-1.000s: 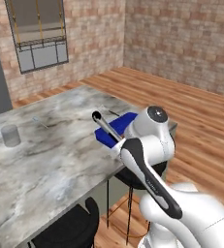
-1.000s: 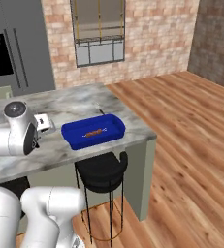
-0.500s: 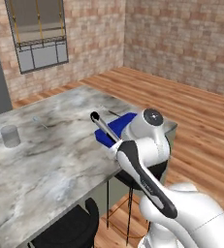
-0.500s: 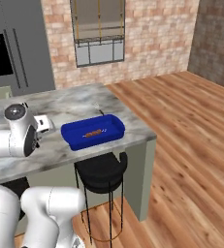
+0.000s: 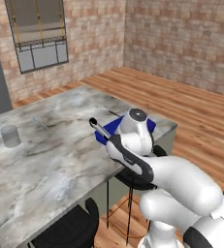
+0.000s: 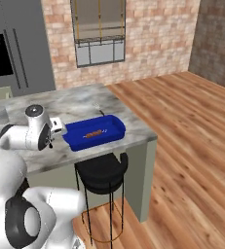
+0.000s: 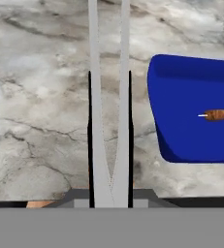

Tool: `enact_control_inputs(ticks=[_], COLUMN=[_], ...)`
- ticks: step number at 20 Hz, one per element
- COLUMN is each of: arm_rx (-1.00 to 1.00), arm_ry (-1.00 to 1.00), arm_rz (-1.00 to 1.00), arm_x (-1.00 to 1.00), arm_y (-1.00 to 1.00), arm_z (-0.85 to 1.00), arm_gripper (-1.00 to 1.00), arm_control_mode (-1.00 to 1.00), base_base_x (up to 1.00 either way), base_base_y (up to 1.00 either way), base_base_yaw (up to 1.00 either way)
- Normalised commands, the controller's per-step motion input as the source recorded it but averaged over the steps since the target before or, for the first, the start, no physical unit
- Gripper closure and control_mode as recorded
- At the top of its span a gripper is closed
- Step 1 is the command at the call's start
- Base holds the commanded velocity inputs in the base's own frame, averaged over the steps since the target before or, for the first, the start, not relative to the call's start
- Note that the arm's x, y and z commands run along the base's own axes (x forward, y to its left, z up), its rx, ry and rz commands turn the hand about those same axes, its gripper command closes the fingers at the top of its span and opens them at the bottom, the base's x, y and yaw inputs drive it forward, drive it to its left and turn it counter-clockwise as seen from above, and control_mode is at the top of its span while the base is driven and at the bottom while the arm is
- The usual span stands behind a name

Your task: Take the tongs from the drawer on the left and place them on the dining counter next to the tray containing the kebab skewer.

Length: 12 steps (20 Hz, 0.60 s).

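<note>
Silver-grey metal tongs (image 7: 108, 97) sit clamped in the two-finger gripper (image 7: 109, 140) mid-frame over the marbled dining counter (image 7: 40, 131), so I'd lower them flat left of the bright blue tray (image 7: 181, 97) before letting go.

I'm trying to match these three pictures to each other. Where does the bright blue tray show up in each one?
Left base view: the blue tray peeks out at centre, mostly behind the arm's white joint.
Right base view: the tray lies at centre on the dining counter, near its edge.
Hand view: the tray sits at the right, beside the tongs.
Shared landmark: the kebab skewer in the tray, seen in the right base and hand views.
</note>
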Motion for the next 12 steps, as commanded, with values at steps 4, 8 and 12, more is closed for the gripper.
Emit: enact_control_inputs(ticks=[4,8,12], arm_rx=[-0.01,-0.02,-0.02], arm_ry=[0.07,0.0,0.0], arm_rz=[-0.01,-0.01,-0.01], arm_x=[0.15,0.16,0.17], arm_y=[0.08,0.2,0.12], arm_z=[-0.09,-0.29,-0.36], arm_gripper=[1.0,1.0,1.0], arm_control_mode=[-1.0,-1.0,-1.0], base_base_x=[0.0,0.0,0.0], base_base_y=[0.0,0.0,0.0], base_base_yaw=[0.0,0.0,0.0])
